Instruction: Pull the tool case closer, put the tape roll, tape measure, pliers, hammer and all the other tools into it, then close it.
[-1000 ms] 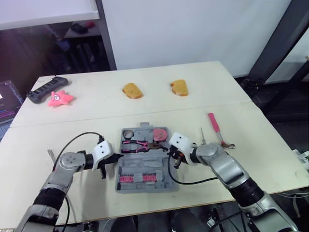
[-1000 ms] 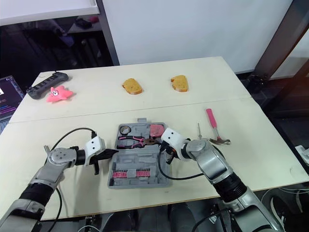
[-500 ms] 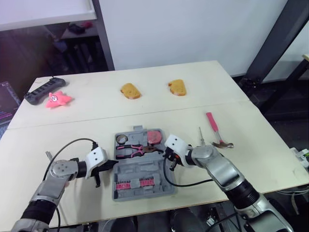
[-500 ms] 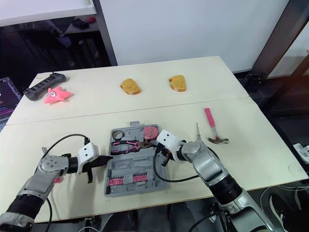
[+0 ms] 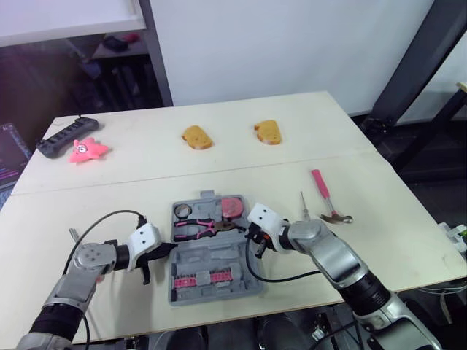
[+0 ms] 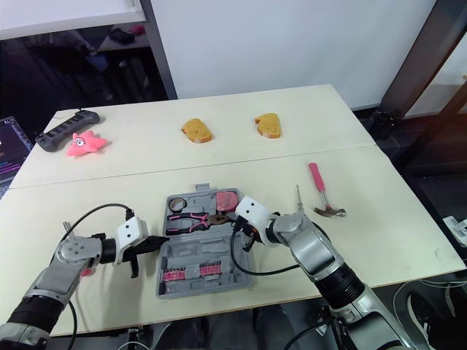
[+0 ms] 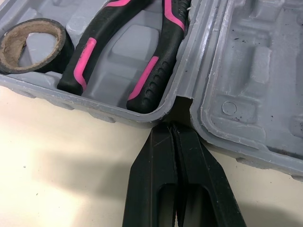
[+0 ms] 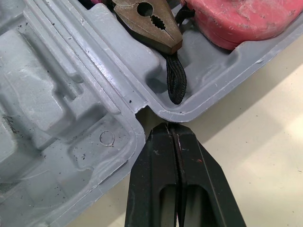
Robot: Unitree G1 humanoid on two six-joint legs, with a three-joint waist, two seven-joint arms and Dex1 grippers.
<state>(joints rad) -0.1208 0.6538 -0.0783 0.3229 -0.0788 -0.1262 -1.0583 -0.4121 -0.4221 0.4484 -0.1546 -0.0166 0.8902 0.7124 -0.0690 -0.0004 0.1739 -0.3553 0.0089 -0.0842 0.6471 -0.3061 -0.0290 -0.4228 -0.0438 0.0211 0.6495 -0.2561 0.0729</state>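
The grey tool case (image 5: pixel 219 251) lies open near the table's front edge. Its far half holds the tape roll (image 5: pixel 182 211), the pink-and-black pliers (image 5: pixel 201 228) and the pink tape measure (image 5: pixel 233 206). My left gripper (image 5: pixel 169 248) is shut, with its tips in the hinge notch on the case's left side (image 7: pixel 173 127). The right gripper (image 5: pixel 249 232) is shut too, its tips at the hinge notch on the right side (image 8: pixel 171 127). A pink-handled hammer (image 5: pixel 325 197) and a thin screwdriver (image 5: pixel 304 205) lie on the table to the right of the case.
Two brown bread-like pieces (image 5: pixel 198 136) (image 5: pixel 268 132) sit toward the back of the table. A pink star toy (image 5: pixel 90 149) and a black controller (image 5: pixel 60 143) are at the back left. A pink-handled tool lies partly under my left arm.
The case has slid a little toward me and to the left, both grippers moving with it at its hinge notches. Almost nothing has moved in the last half second.
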